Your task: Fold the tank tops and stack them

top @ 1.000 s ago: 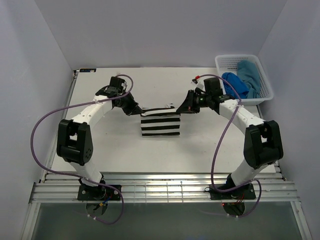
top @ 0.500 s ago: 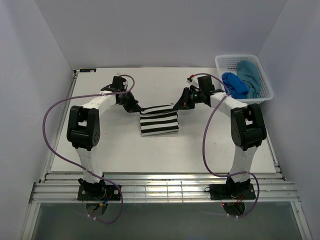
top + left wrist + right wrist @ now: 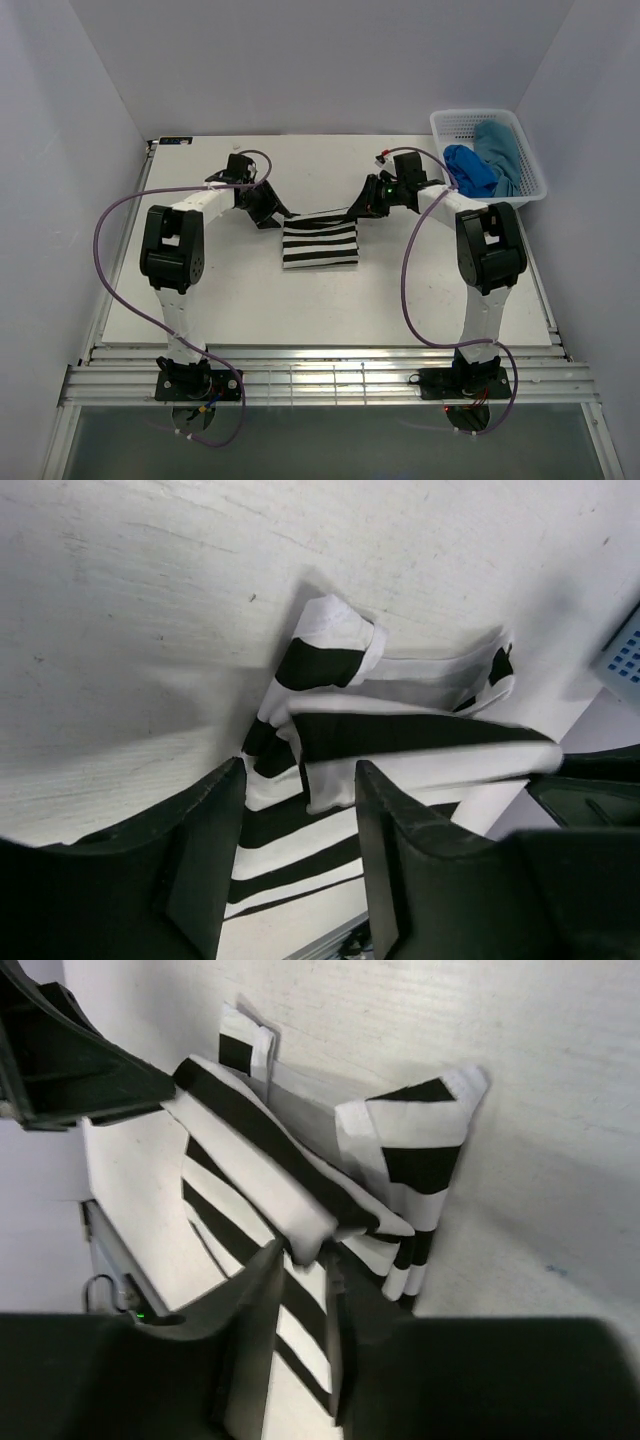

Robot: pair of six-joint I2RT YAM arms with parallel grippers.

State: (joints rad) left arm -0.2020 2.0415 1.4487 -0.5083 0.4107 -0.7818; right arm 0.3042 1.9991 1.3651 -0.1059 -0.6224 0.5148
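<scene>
The black-and-white striped tank top [image 3: 320,243] lies folded in a small rectangle at mid-table, its back edge bunched between the two grippers. My left gripper [image 3: 278,215] stands open at its back-left corner. In the left wrist view the gripper [image 3: 300,780] has a loose fold of the striped top [image 3: 400,735] just ahead of its fingertips. My right gripper [image 3: 357,212] is at the back-right corner. Its jaws [image 3: 305,1257] stand narrowly apart, with a fold of the striped top [image 3: 300,1175] resting at their tips. The royal blue tank top [image 3: 468,168] and the teal tank top [image 3: 500,148] lie in the basket.
A white mesh basket [image 3: 470,115] stands at the back right corner of the table. Grey walls close in on the left, back and right. A slatted metal rail [image 3: 320,375] runs along the near edge by the arm bases.
Both grippers were shut on the striped top's back edge and have now opened. Both arms have drawn their elbows in closer, while the top has hardly moved.
</scene>
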